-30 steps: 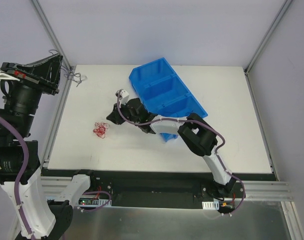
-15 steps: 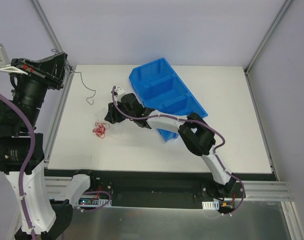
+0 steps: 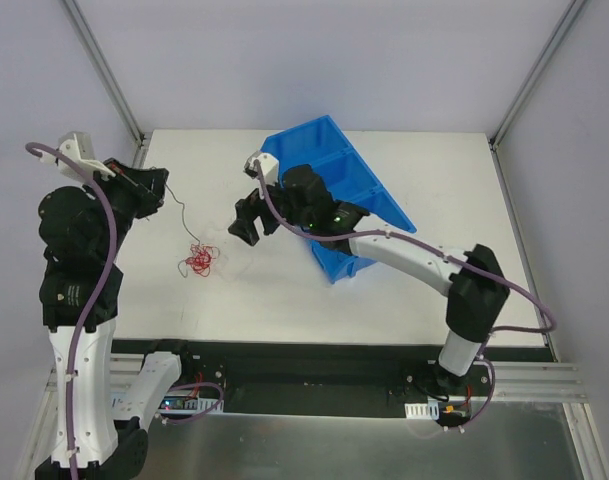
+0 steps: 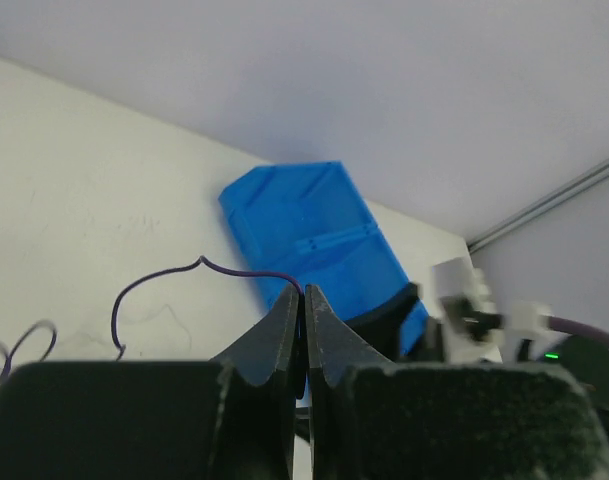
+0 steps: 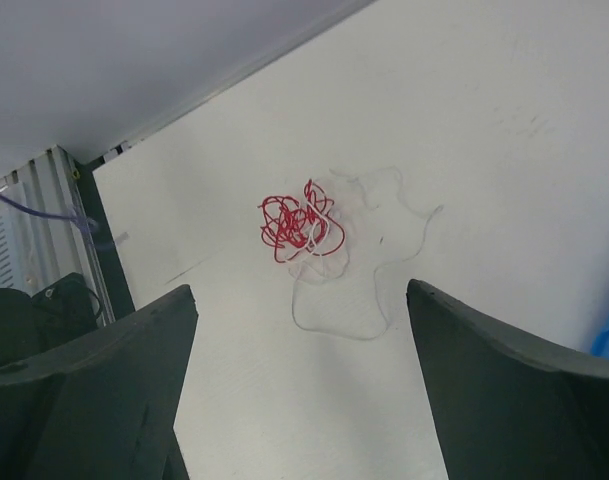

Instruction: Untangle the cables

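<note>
A red cable [image 3: 200,260] lies in a small tangle on the white table [image 3: 284,295], left of centre. My left gripper [image 3: 160,192] is shut on the end of a thin dark cable [image 3: 183,215], which hangs down toward the red tangle. In the left wrist view that dark cable [image 4: 234,272] leaves the shut fingertips [image 4: 302,293] and curves off to the left. My right gripper [image 3: 241,220] hovers open to the right of the tangle, holding nothing. The right wrist view shows the red cable [image 5: 299,222] beyond the open gripper [image 5: 302,290], with a thin white cable [image 5: 329,325] looped beside and through it.
A blue bin with compartments [image 3: 334,190] lies tilted at the back centre, right behind the right arm, and shows in the left wrist view too [image 4: 304,225]. Metal frame posts stand at the table's back corners. The right wrist camera [image 4: 464,305] shows past my left fingers.
The right gripper has opened wide and pulled back toward the blue bin. The left arm has come down and inward with the dark cable, which now stretches toward the red tangle.
</note>
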